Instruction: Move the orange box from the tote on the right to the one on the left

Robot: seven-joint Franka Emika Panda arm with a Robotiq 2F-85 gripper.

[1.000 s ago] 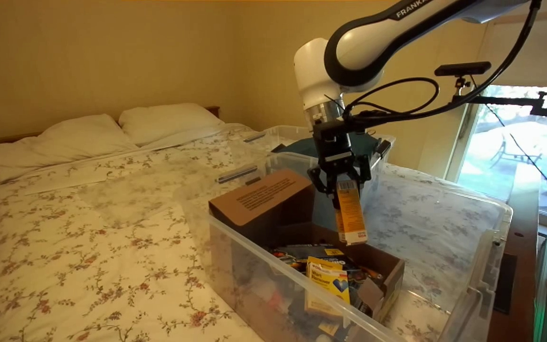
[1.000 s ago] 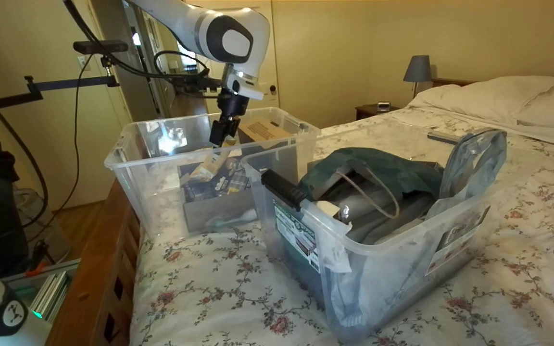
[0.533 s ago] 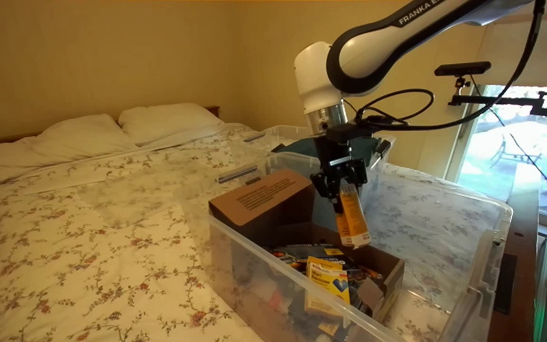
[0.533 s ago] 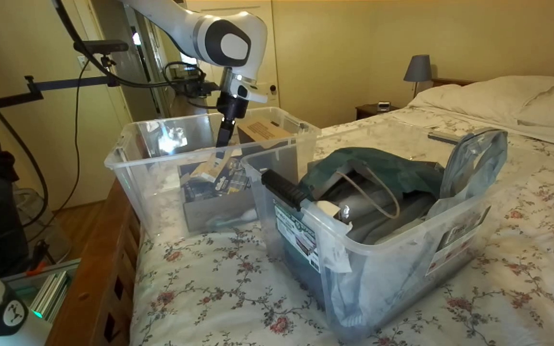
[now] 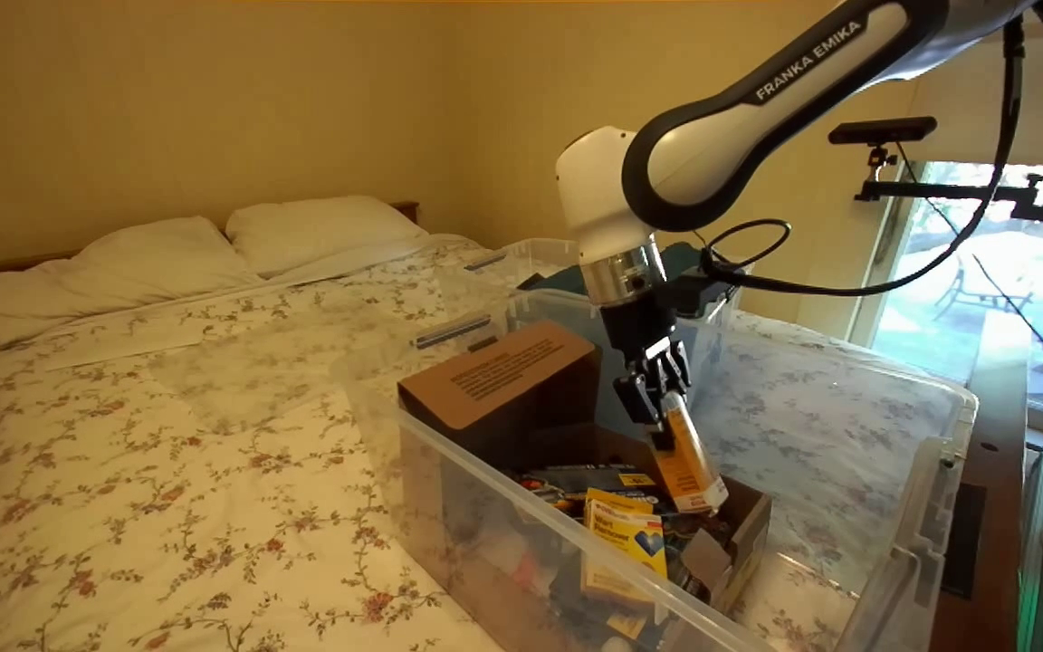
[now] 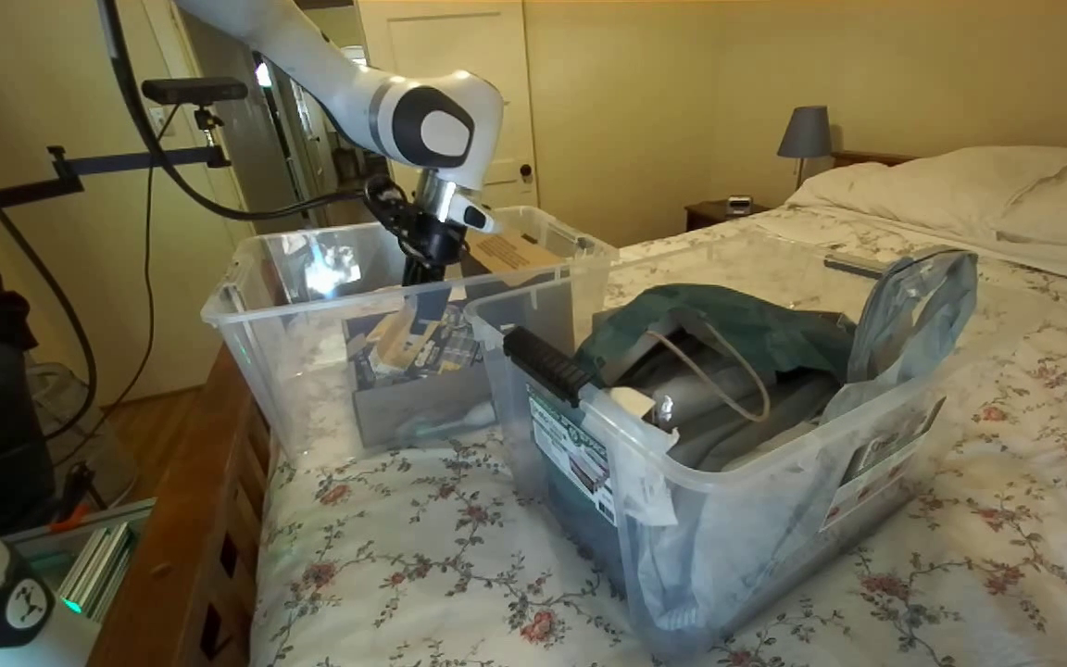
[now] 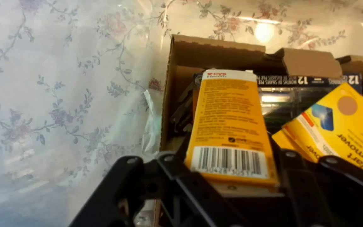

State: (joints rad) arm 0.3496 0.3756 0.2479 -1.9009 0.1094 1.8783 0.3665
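My closed pincer holds the orange CVS Health box tilted over the cardboard carton in the tote.

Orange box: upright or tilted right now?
Tilted: in an exterior view, the orange box slants down from the fingers, its lower end farther to the picture's right.

Orange box — tilted, inside clear tote

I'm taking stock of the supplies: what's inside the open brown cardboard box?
The wrist view shows yellow Wart Remover packaging and a dark printed package inside the cardboard box. Whatever lies beneath them is hidden, and the rectangular orange carton in the black gripper covers more.
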